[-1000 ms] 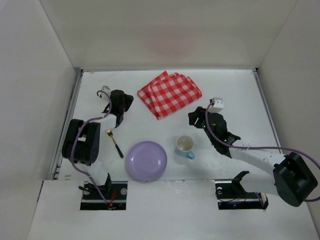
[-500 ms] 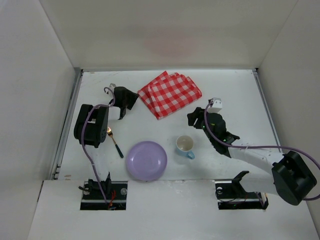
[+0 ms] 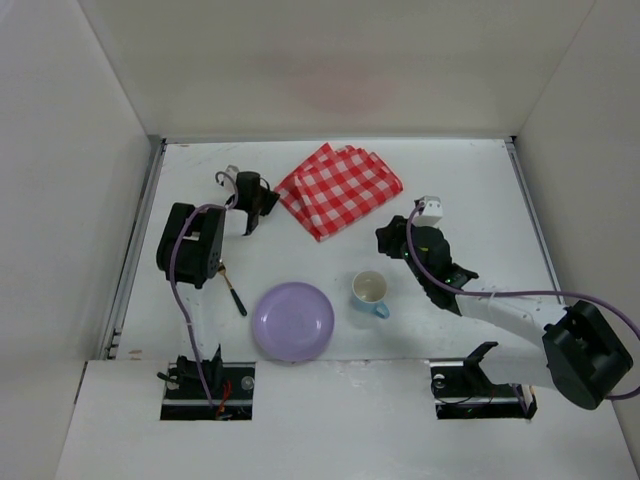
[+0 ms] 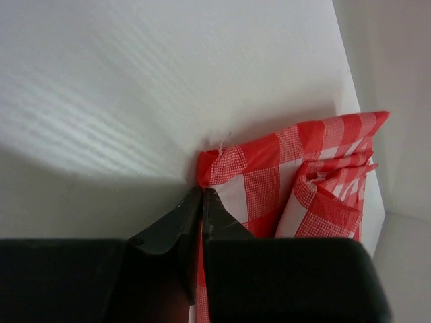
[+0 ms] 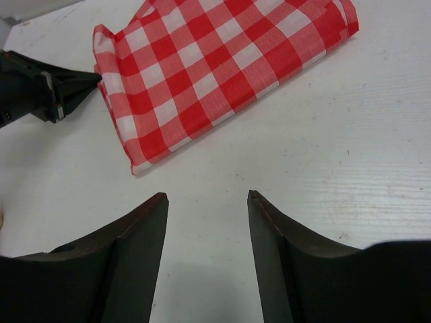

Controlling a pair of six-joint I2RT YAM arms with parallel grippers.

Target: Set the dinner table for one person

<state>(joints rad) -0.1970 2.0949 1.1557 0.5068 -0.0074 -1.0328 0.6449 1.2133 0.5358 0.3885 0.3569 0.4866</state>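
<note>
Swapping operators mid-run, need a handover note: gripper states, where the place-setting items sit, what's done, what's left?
Left gripper: shut, tips at the left corner of the folded checked cloth; can't tell if it is pinching fabric.
Right gripper: open, empty, over bare dinner table, facing the cloth.
Purple plate near centre; cup just right of it; black-handled utensil to its left.
Done: plate, cup and utensil look placed.
Left: probably bring the cloth from the far side to the setting.
</note>
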